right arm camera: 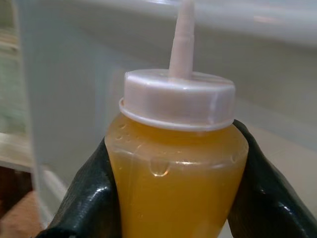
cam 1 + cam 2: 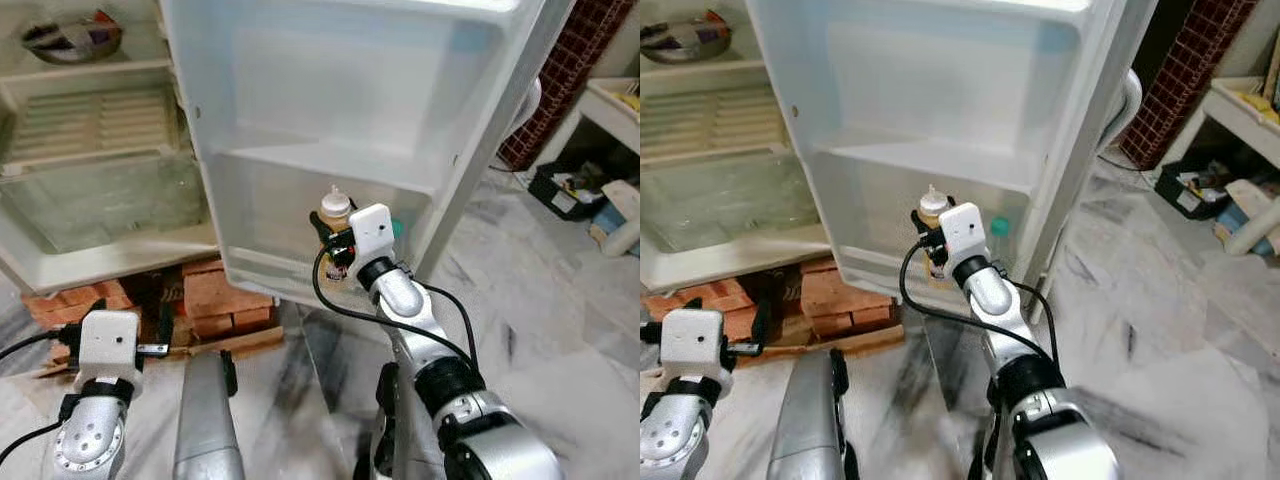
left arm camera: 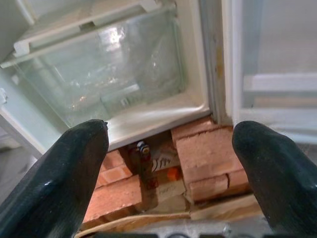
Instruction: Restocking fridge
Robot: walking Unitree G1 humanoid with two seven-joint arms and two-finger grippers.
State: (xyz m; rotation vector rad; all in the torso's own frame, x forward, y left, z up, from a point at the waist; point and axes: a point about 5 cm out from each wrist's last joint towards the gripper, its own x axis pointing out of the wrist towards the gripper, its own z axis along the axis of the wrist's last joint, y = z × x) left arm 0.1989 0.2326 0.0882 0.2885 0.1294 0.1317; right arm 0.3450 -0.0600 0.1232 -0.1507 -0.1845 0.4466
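Observation:
A squeeze bottle of yellow-orange sauce with a white nozzle cap stands upright at the lower shelf of the open fridge door. My right gripper is shut on the squeeze bottle, one black finger on each side of its body. A teal-capped item sits just beyond it in the same door shelf. My left gripper is open and holds nothing, low down in front of the fridge's base.
The fridge body stands open on the left with a clear crisper drawer and a bowl on an upper shelf. Red bricks prop the fridge. Clutter and a white table lie at the right.

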